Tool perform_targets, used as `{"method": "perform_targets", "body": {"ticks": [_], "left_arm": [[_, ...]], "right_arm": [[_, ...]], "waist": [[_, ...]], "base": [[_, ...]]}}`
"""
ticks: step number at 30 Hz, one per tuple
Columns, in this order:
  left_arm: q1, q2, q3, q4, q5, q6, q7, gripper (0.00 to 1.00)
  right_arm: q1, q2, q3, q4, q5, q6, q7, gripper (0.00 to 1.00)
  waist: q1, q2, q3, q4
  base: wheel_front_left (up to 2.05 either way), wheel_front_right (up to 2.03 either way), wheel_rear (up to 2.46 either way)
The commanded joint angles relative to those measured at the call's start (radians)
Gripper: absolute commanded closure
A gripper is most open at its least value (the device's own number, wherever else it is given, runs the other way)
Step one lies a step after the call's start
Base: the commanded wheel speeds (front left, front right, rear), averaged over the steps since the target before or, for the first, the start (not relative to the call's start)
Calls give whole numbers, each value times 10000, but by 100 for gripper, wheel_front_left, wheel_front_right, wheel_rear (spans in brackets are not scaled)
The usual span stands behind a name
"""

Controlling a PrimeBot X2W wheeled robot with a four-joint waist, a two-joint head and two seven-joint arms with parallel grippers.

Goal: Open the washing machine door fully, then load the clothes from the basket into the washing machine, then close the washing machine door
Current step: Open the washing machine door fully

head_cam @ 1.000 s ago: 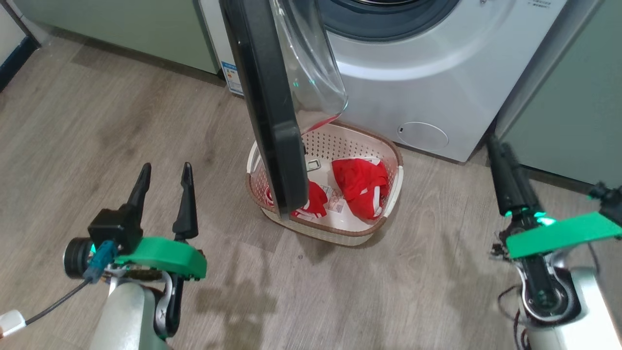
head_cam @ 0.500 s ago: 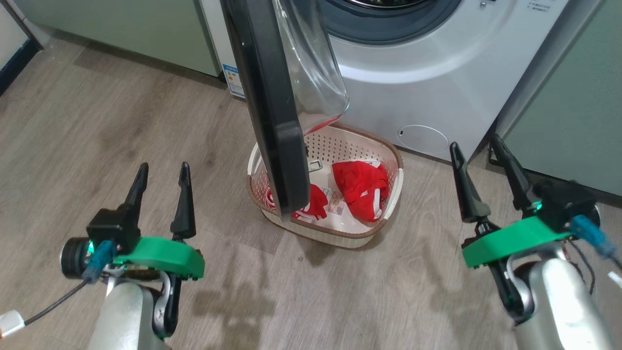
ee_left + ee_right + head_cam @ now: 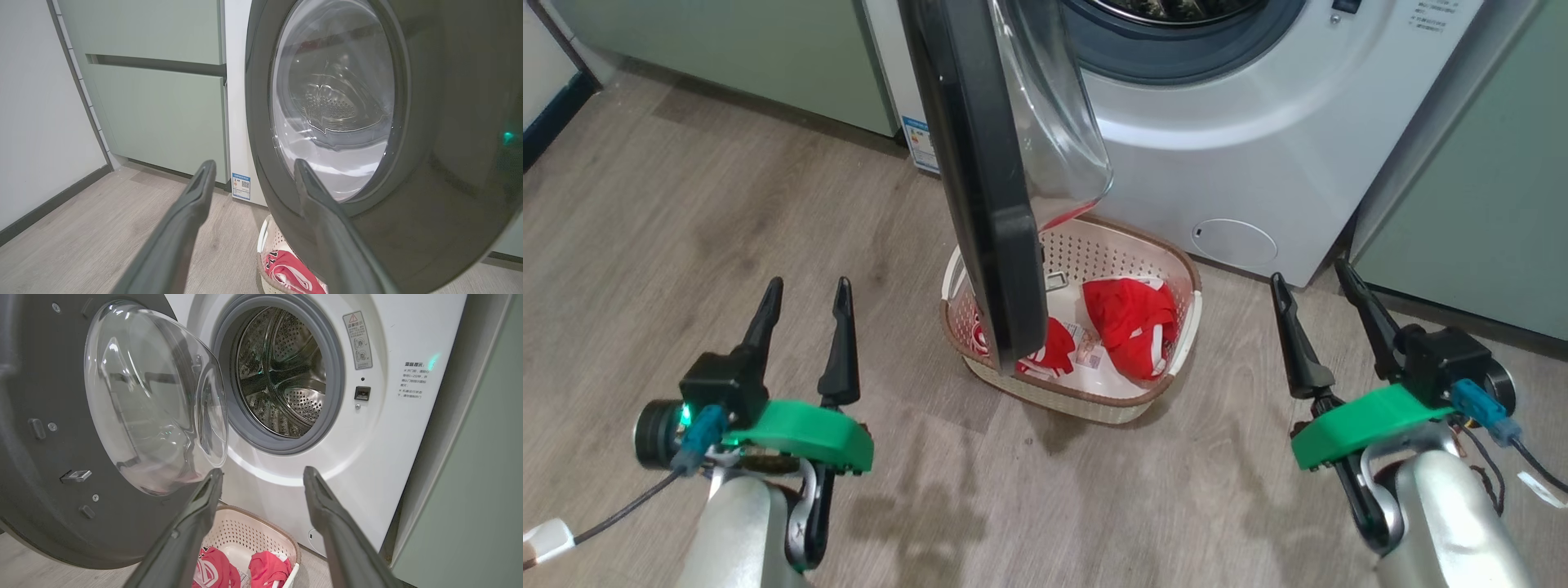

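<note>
**Wood-look floor (image 3: 686, 204), washing machine door (image 3: 980, 163) swung out, basket (image 3: 1094, 249) loaded**

Pale green cabinets (image 3: 727, 57) flank the white washing machine (image 3: 1258, 147) at the back of the floor. The washing machine door stands swung out toward the head camera and is seen nearly edge-on. Its black rim hangs over the left part of the basket, and its clear glass bowl bulges to the right. In the right wrist view the grey gasket (image 3: 335, 375) and the perforated steel drum (image 3: 282, 371) are exposed.

The basket sits on the floor just in front of the machine, near the round filter cap (image 3: 1235, 242). The clothes (image 3: 1131, 314) lie inside it. One red garment is bunched at the right. The other is at the left, partly hidden by the door rim, so its shape is hard to make out. A paper label (image 3: 1086, 351) shows between them.

The left gripper (image 3: 809, 287) hovers over the floor, well to the left of the basket, with its jaws spread wide and nothing between them. The right gripper (image 3: 1308, 275) hovers to the right of the basket, near the machine's lower right corner, with its jaws likewise spread and empty.
</note>
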Motion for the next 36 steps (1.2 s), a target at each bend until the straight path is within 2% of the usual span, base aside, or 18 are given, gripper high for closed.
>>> {"method": "perform_targets", "body": {"ticks": [1, 18, 19, 20, 21, 31, 36], "left_arm": [[-120, 156, 296, -261, 121, -49, -51, 0], [-61, 153, 186, -192, 133, -16, -51, 0], [-63, 153, 185, -195, 134, -10, -51, 23], [-63, 153, 186, -202, 134, -2, -51, 57], [-62, 153, 190, -207, 134, -1, -51, 100], [-127, 152, 248, -267, 63, 16, -51, 100], [-559, 294, 380, -841, 183, 23, -51, 100]], "right_arm": [[-331, 98, 187, -270, -87, 0, -151, 0], [-438, 116, 140, -4, -54, 0, -252, 0], [-442, 116, 142, 5, -50, 0, -258, 0], [-448, 116, 147, 10, -54, 0, -263, 0], [-452, 117, 151, 17, -62, 0, -267, 0], [-484, 117, 142, 29, -90, 0, -280, 0], [-495, 117, 123, 22, -89, 0, -261, 0]], "waist": [[0, 0, -5, 6], [0, 0, -55, 41], [0, 0, -54, 42], [0, 0, -54, 40], [0, 0, -54, 42], [0, 0, -17, 70], [0, 0, 9, 110]], "base": [[0, 0, 0], [0, 0, 0], [0, 0, 0], [0, 0, 0], [0, 0, 0], [0, 0, 0], [0, 0, 0]]}}
